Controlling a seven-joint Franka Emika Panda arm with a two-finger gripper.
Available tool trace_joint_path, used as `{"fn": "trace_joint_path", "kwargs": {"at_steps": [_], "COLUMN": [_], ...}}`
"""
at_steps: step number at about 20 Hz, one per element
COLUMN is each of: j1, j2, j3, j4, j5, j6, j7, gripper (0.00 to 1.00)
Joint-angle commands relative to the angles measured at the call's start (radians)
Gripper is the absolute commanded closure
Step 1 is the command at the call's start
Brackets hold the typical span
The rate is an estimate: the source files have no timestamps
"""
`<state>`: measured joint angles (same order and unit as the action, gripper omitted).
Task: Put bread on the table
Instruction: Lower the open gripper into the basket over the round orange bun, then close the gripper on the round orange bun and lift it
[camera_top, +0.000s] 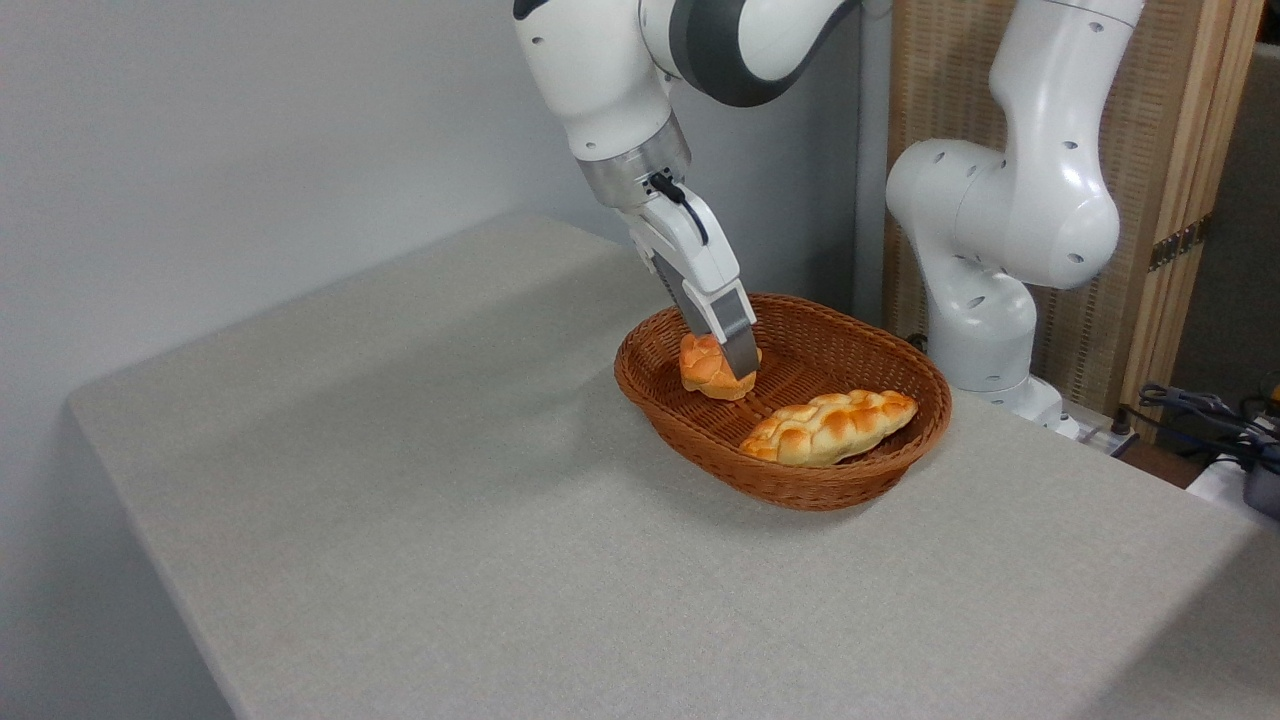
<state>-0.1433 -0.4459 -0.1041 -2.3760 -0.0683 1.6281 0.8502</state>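
While the bread (708, 367) sits low at the nine o'clock end of the wicker basket (860, 478), the gripper (738, 362) reaches down into it from twelve o'clock, its fingers (738, 345) down at the bun. Only one finger shows clearly; the other is hidden behind it or the bun, so I cannot tell whether they are pinching the bun or merely set around it. The bun looks tipped a little; whether it rests on the basket floor or is just clear of it is uncertain. A braided loaf (828, 426) lies at about four o'clock in the same basket, apart from the bun.

I judge this to be the grasp-and-lift step: the bun is not yet out. The next move calls for lowering further and closing the fingers on the bun if they do not already hold it, then a straight rise high enough to clear the rim, then a carry toward eight o'clock over the open grey worktop (400, 480), keeping the loaf and basket undisturbed.
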Motion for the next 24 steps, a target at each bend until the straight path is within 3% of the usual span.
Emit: {"fn": "trace_joint_path", "kwargs": {"at_steps": [1, 6, 8, 10, 13, 14, 15, 19, 22, 24], "j1": [-0.005, -0.007, -0.007, -0.007, -0.004, -0.004, -0.002, -0.001, 0.002, 0.002], "j2": [0.001, 0.007, 0.016, 0.021, 0.030, 0.038, 0.036, 0.038, 0.038, 0.038], "j3": [-0.002, -0.054, -0.077, -0.085, -0.083, -0.083, -0.082, -0.080, -0.072, -0.072], "j4": [-0.011, -0.087, -0.091, -0.101, -0.108, -0.104, -0.104, -0.104, -0.101, -0.101], "j5": [-0.047, -0.077, -0.143, -0.148, -0.139, -0.136, -0.134, -0.048, -0.045, -0.045], "j6": [-0.002, 0.102, 0.116, 0.147, 0.157, 0.165, 0.165, 0.148, 0.141, 0.141], "j7": [-0.007, -0.007, -0.007, -0.007, 0.004, 0.006, 0.009, 0.050, 0.059, 0.058], "gripper": [0.00, 0.00, 0.00, 0.01, 0.41, 0.58, 0.65, 0.73, 0.88, 0.89]}}
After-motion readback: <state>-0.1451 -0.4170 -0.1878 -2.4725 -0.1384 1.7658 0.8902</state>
